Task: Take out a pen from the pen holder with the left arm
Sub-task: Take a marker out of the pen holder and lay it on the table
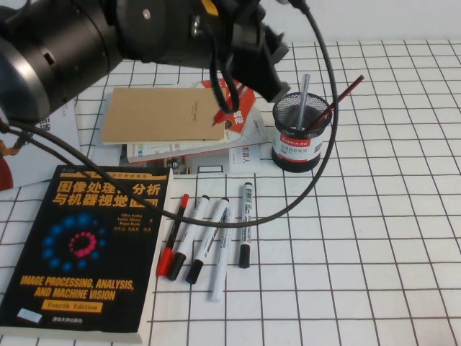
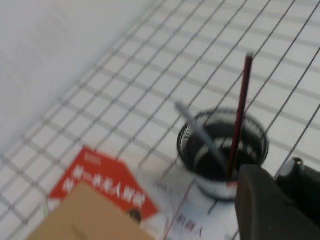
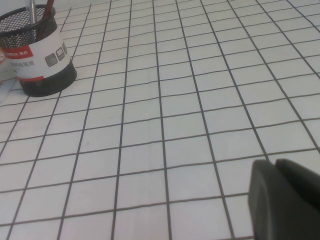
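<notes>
Left arm stretches out above the books, its pincer up beside the holder; whether wide or narrow, I cannot tell. Two pens lean inside the holder. Right pincer, narrow, hangs over the counter.

Pen holder: black mesh, probably metal

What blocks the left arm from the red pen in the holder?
Probably nothing, so yes: left gripper hovers just beside the holder, red pen sticks out freely; right gripper sits far off.
</notes>
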Tool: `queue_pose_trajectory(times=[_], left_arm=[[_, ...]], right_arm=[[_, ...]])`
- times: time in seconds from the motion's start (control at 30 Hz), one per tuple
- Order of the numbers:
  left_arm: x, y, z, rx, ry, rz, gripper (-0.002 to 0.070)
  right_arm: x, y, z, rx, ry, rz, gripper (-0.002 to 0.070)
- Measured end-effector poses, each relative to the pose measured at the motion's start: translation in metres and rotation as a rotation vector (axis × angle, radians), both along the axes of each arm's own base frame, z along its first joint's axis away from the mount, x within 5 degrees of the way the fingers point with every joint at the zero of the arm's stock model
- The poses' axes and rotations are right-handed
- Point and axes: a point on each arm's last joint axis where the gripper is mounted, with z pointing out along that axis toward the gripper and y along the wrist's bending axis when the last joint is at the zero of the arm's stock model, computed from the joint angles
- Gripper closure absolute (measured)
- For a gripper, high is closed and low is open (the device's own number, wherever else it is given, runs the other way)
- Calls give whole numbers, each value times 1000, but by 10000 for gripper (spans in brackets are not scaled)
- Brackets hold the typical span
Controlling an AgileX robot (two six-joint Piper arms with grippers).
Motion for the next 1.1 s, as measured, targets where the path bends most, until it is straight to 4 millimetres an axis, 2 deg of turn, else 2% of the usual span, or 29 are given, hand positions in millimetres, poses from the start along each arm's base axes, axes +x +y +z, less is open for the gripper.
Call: queue_pose_trajectory(times=[0.17,0.3,0.57,0.73,0.83,0.97,1.1], left_arm=[[2,24,-20,157,210,286,610],[8,36,-41,218,368,394,610],[40,55,-97,32,839,340,610],[62,74,-137,-10,1016,371,610],[69,79,-156,-14,1083,408,610],[72,77,-171,-18,1131,427,610],[73,76,-175,-26,1145,421,608]], right_arm=[[0,0,0,0,0,0,692],[0,0,0,0,0,0,693],[0,0,0,0,0,0,692],[0,0,0,0,0,0,692],[0,0,0,0,0,0,693],[0,0,0,0,0,0,693],[0,0,0,0,0,0,693]])
